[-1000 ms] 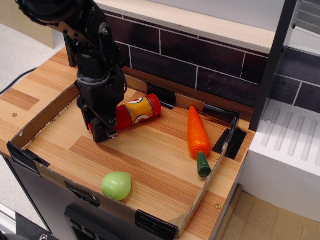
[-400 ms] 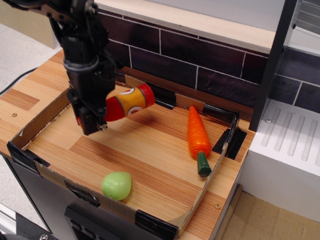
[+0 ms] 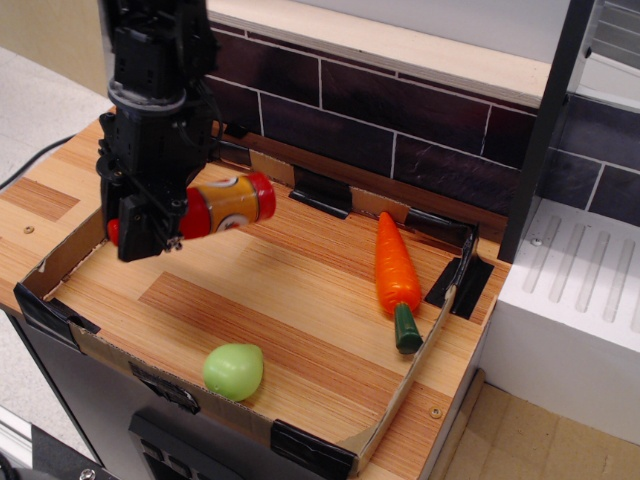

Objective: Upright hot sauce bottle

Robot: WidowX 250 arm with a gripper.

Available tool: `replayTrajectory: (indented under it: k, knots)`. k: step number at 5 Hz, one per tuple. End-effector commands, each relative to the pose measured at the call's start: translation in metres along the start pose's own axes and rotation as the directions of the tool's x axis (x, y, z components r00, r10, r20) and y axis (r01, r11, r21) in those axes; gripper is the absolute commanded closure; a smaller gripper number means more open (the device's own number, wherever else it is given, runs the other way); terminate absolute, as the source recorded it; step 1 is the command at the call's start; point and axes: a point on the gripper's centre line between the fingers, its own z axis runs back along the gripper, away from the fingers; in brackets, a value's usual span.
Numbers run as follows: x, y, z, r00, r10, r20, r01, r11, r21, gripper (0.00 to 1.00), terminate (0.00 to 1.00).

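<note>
The hot sauce bottle [image 3: 222, 204] is red with a yellow-orange label. It hangs lying on its side in the air over the back left of the tray, one end pointing right and a red end showing left of the fingers. My black gripper [image 3: 150, 225] is shut on the bottle's left part and holds it clear of the wooden floor. The gripper's body hides the part of the bottle inside it.
A low cardboard-walled tray [image 3: 390, 415] with black tape corners holds an orange carrot [image 3: 394, 270] with a green stem at the right and a green round fruit [image 3: 233, 371] at the front. A dark brick wall [image 3: 400, 120] runs along the back.
The gripper has risen and moved left with the bottle in it. The bottle has left the tray floor and stays on its side.
</note>
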Motion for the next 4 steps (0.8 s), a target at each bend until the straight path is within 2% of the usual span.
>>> replayTrajectory:
  k: [1, 2, 3, 4]
  knots:
    - [-0.016, 0.001, 0.021, 0.984, 0.060, -0.169, -0.044, 0.994, 0.097, 1.00, 0.00]
    - [-0.022, 0.003, 0.025, 0.957, 0.098, -0.275, -0.060, 0.988, 0.142, 1.00, 0.00]
    - [-0.023, 0.010, 0.025, 0.901, 0.165, -0.402, -0.097, 0.978, 0.184, 1.00, 0.00]
    - [-0.020, 0.011, 0.025, 0.839, 0.213, -0.501, -0.114, 0.969, 0.221, 1.00, 0.00]
